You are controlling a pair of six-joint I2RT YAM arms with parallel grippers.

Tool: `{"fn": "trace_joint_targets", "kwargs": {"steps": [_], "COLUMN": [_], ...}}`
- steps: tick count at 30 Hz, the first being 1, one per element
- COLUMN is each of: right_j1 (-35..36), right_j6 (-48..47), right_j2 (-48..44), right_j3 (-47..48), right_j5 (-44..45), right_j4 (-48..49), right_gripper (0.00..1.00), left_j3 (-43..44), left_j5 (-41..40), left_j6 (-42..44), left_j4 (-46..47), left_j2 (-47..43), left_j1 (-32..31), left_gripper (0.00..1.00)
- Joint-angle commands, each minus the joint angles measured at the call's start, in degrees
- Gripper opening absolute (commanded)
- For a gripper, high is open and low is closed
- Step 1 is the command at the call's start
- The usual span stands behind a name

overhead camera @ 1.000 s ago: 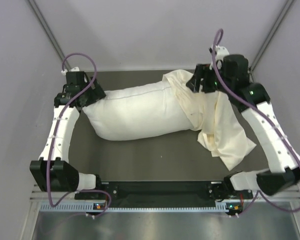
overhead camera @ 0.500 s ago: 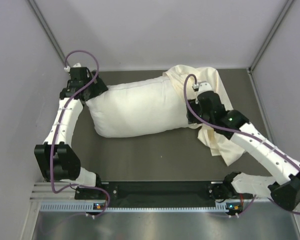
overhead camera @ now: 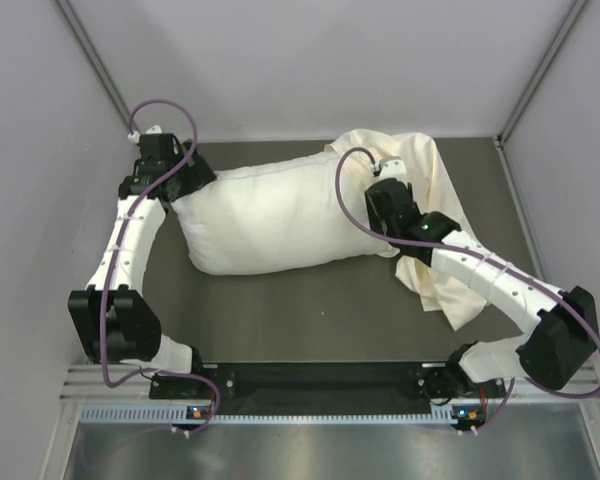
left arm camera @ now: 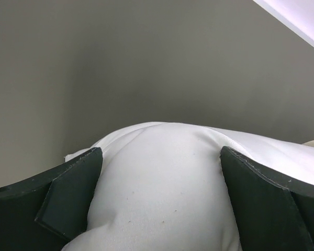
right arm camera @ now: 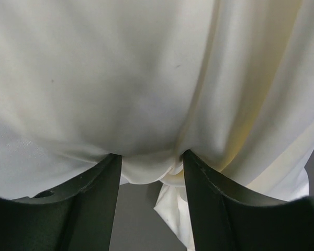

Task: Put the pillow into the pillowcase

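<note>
The plump white pillow [overhead camera: 270, 215] lies across the dark mat, its right end under the cream pillowcase [overhead camera: 445, 275], which is bunched and trails toward the front right. My left gripper [overhead camera: 176, 188] is at the pillow's left end. In the left wrist view its jaws [left arm camera: 159, 157] stand wide and press on the bulging pillow [left arm camera: 162, 204]. My right gripper [overhead camera: 382, 208] is at the pillow's right end, on the pillowcase edge. In the right wrist view its jaws [right arm camera: 152, 157] stand half open at the cream pillowcase [right arm camera: 251, 104], with whiter cloth to the left.
The dark mat [overhead camera: 310, 310] is ringed by pale walls close on the left, back and right. A metal rail [overhead camera: 320, 410] with both arm bases runs along the near edge. The right arm [overhead camera: 490, 280] lies over the trailing pillowcase.
My right gripper came down from the back right to the pillow's right end and reached the pillowcase, its jaws still half open. The left gripper shifted slightly back, and the pillow's left end moved with it.
</note>
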Motion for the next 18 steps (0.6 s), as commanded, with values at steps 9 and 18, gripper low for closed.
{"fn": "trace_joint_targets", "kwargs": {"steps": [9,18], "right_j1": [6.1,6.1], "right_j6": [-0.8,0.7], "right_j2": [0.0,3.6], "right_j3": [-1.6,0.7], "right_j5": [7.5,18.5], "right_j4": [5.0,2.5], "right_gripper": [0.67,0.43], "left_j3": [0.9,0.3], "left_j5": [4.5,3.5], "left_j6": [0.1,0.6], "left_j4": [-4.5,-5.0], "left_j2": [-1.2,-2.5], "left_j1": [-0.6,-0.6], "left_gripper": [0.99,0.99]}}
